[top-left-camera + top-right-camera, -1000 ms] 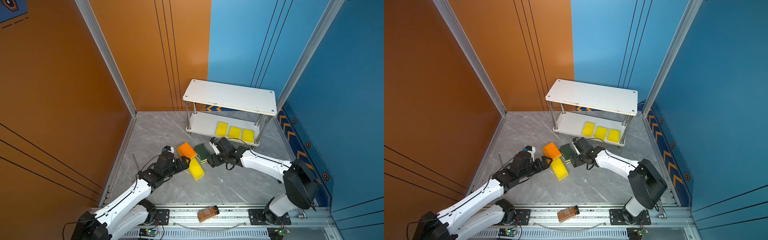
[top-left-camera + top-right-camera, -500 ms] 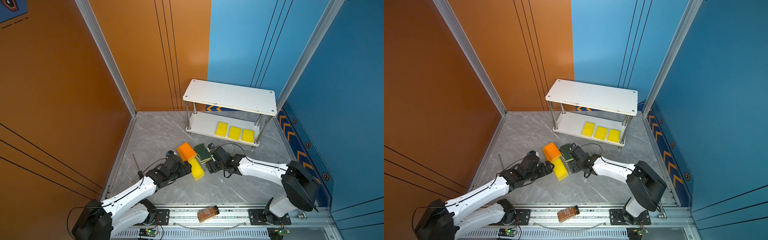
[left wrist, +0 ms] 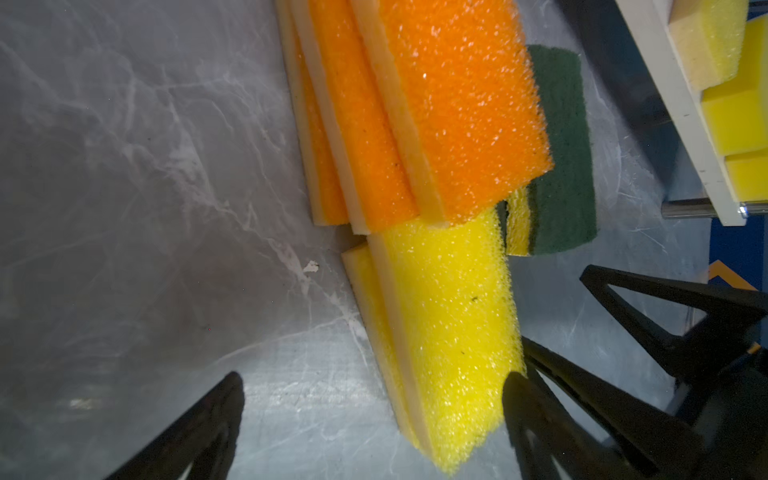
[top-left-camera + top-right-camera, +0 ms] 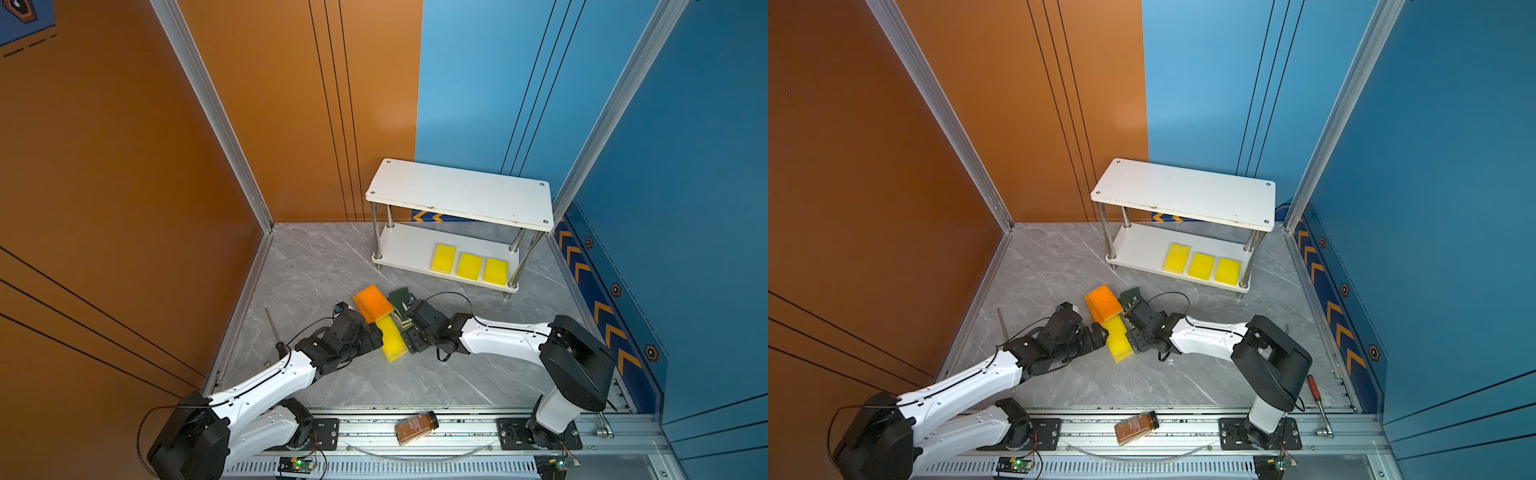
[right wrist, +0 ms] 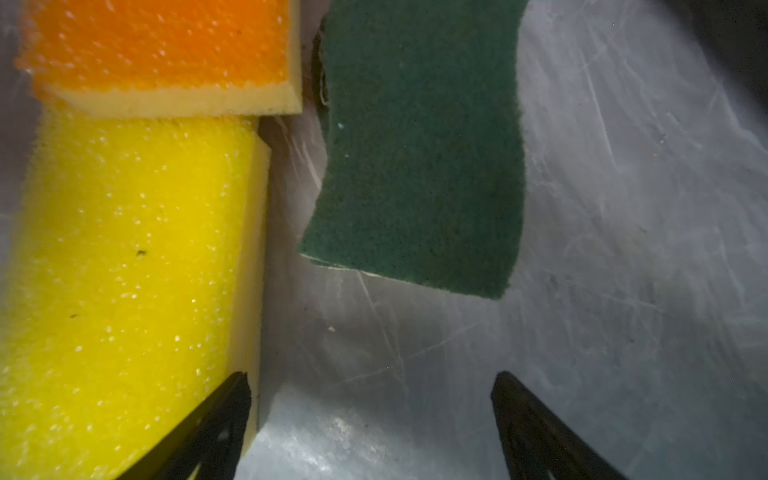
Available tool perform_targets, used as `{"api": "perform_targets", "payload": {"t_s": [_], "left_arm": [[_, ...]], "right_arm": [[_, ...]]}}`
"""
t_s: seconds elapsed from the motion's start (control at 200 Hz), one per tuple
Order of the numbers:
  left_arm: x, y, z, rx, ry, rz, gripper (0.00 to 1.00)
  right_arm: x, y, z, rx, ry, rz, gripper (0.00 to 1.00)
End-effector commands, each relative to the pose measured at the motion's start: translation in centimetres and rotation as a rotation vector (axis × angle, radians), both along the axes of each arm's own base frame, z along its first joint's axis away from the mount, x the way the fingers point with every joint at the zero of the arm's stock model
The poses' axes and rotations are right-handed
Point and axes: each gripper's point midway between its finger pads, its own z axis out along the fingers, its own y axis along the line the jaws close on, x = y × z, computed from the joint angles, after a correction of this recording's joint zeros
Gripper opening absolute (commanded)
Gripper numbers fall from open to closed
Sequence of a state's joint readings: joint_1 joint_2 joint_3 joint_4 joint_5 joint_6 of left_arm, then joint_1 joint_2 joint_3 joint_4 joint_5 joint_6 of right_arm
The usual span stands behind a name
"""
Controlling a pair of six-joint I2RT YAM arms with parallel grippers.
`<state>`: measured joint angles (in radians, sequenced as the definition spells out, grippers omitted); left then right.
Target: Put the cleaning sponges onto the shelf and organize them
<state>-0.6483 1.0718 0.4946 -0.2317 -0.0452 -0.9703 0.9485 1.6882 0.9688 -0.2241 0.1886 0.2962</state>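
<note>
Left gripper (image 3: 374,382) spread wide, nothing gripped, yellow sponge stack (image 3: 449,332) lying between its jaws, orange-topped sponges (image 3: 457,104) just beyond, right gripper (image 5: 372,378) parted, empty, green-topped sponge (image 5: 419,145) ahead, three yellow sponges (image 4: 469,266) set on the shelf (image 4: 457,195) lower board, well beyond both.

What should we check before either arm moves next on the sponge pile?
1. Left gripper open, nothing held: ok.
2. Right gripper open, nothing held: ok.
3. Yellow sponges lie between the left jaws: ok, though off-centre.
4. Orange sponges overlap the yellow sponges' far end and may drag along: not ok.
5. Clearance between the grippers, both crowding the same yellow sponges: not ok.
6. Shelf lower board has free room beside the three shelved sponges: ok.
</note>
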Motion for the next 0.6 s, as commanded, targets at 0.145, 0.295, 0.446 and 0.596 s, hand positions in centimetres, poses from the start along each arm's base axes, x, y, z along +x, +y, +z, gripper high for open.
{"api": "perform_targets", "payload": {"t_s": [0.145,0.295,0.446,0.596], "left_arm": [[0.7,-1.1,0.3,-0.017,-0.004,-0.013,0.98],[0.6,-1.3,0.3,-0.022,0.001,-0.032,0.98],[-0.2,-1.5,0.3,-0.025,-0.002,-0.062,0.98],[-1.1,-1.5,0.5,-0.009,-0.031,-0.079,0.98]], "right_arm": [[-0.5,2.0,0.1,-0.003,-0.007,0.042,0.89],[-1.2,3.2,0.0,0.016,0.009,0.085,0.89],[-1.5,3.6,0.1,0.06,0.028,0.087,0.89],[-0.8,1.5,0.8,0.11,0.039,0.023,0.89]]}}
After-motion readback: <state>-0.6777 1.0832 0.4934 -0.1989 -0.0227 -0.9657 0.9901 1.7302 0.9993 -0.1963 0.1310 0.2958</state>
